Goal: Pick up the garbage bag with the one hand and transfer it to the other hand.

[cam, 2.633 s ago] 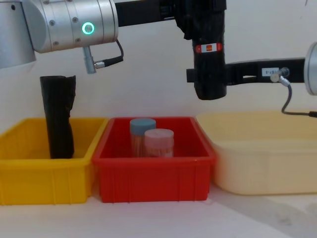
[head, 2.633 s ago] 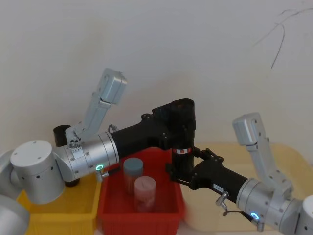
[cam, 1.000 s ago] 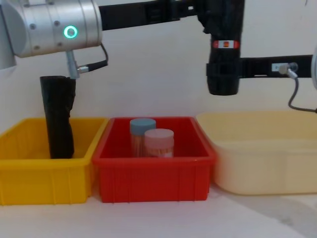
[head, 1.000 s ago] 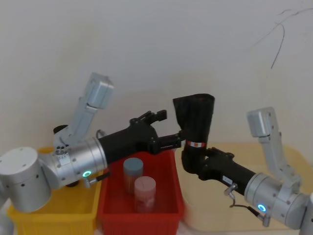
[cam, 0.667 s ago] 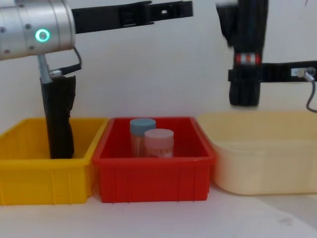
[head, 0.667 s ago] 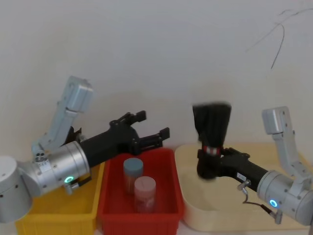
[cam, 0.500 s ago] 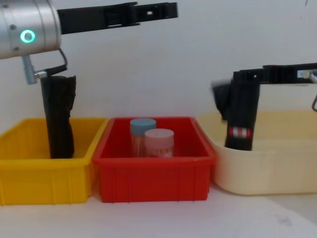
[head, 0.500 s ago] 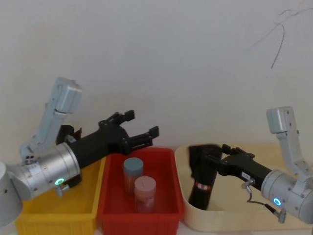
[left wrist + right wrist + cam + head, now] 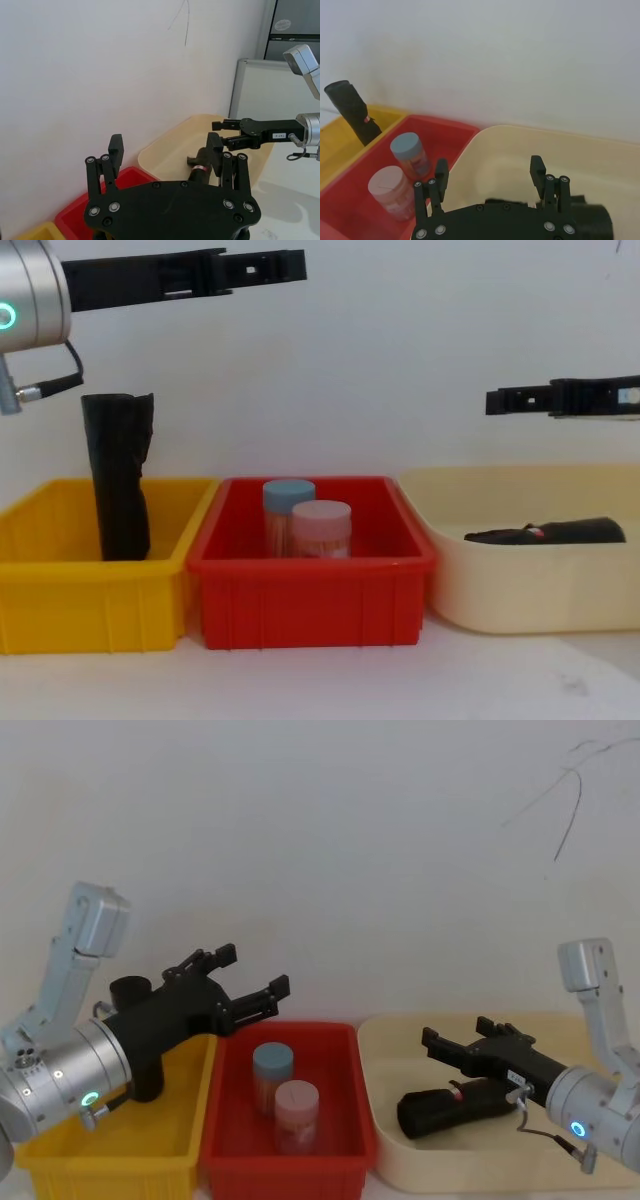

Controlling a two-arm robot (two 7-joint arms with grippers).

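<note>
**Bag loose in the tub, both grippers empty**

Find the garbage bag (image 9: 462, 1108) lying on its side in the cream tub (image 9: 385, 1032) at the lower right of the head view. In the chest view, see it resting on the tub floor, below the rim, touched by neither arm.

Note the right gripper (image 9: 458, 1032) hovering just above it, spread wide and holding nothing. Note the left gripper (image 9: 252, 970) at centre left, raised over the seam between the yellow bin (image 9: 190, 1120) and the red bin (image 9: 340, 1145), also spread and empty.

Read the step, as a judgement only, as the right gripper's business over the tub: either clearing away from a set-down bag or going down for a hold.

- For clearing, rise straight up with the fingers kept apart, so no loose plastic catches and drags the roll against the tub wall.
- For a hold, come down astride the roll's short axis close to the label band, where the wrap looks firmest.
- Stop short of the tub floor, then close fully before lifting.
- Keep the left arm high, well clear of the two jars (image 9: 283, 1085) in the red bin.
- Keep it clear too of the second black roll (image 9: 140, 1040) standing upright in the yellow bin, which is easy to mistake for the target.
</note>
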